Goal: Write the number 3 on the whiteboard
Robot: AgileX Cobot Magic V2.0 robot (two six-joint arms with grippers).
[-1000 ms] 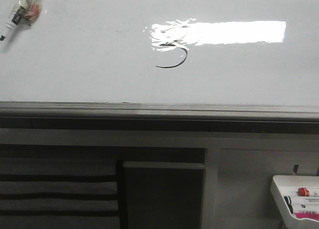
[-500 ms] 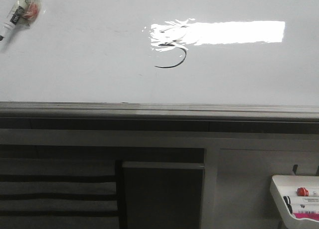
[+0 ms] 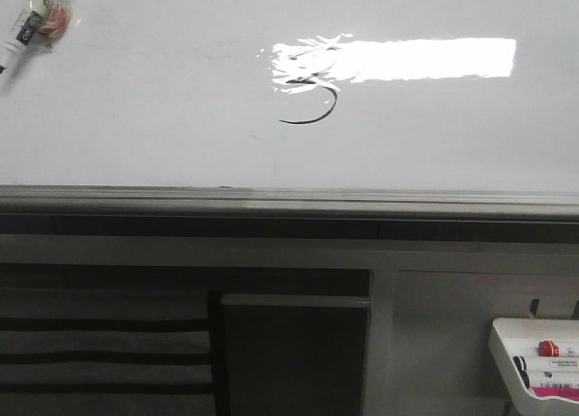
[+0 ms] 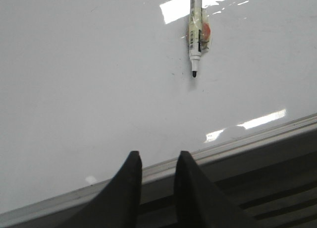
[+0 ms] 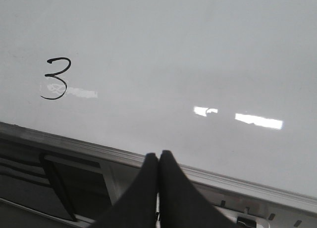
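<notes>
The whiteboard (image 3: pixel 163 99) fills the upper front view, with a bright light reflection across it. The number 3 (image 3: pixel 312 104) is drawn in black; its upper part is lost in the glare, its lower hook is plain. In the right wrist view the whole number 3 (image 5: pixel 55 79) shows on the whiteboard (image 5: pixel 198 54). A marker (image 3: pixel 36 23) lies on the board at far left, also in the left wrist view (image 4: pixel 195 34), tip uncapped. My left gripper (image 4: pixel 157 158) is open and empty, over the board's frame edge. My right gripper (image 5: pixel 158 156) is shut and empty.
The board's grey metal frame (image 3: pixel 289 199) runs across the front view. Below it are dark panels. A small white tray (image 3: pixel 538 362) with several markers hangs at the lower right.
The marker at far left has not moved on the board; only the view has shifted a little. The number 3 is unchanged.
</notes>
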